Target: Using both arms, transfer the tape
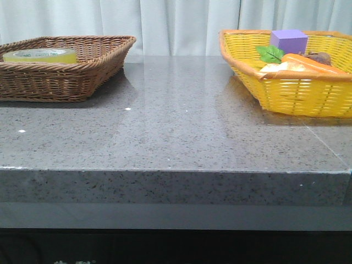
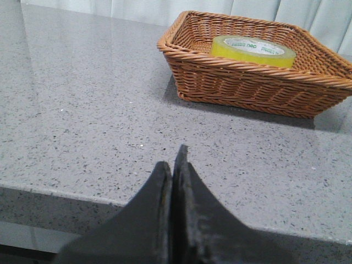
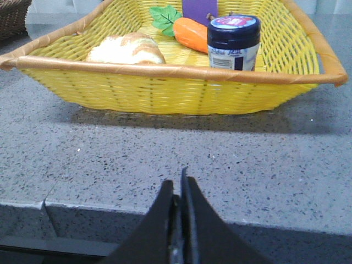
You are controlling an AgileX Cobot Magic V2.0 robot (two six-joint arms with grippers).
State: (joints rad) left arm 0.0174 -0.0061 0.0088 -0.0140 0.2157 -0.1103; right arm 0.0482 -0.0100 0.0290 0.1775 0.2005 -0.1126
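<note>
The yellow roll of tape lies flat inside the brown wicker basket, well apart from the yellow woven basket; left fingers and right fingers are closed, empty.

Left gripper jaws pressed together, holding nothing, right gripper jaws likewise closed, empty

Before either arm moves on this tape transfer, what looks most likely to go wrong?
1. The tape roll lies flat and low inside the brown wicker basket, so the left gripper, now shut, may catch the rim or struggle to grip it.
2. The yellow basket already holds bread, a carrot, a jar and a purple block, so a tape placed there might land tilted or knock the jar.
</note>
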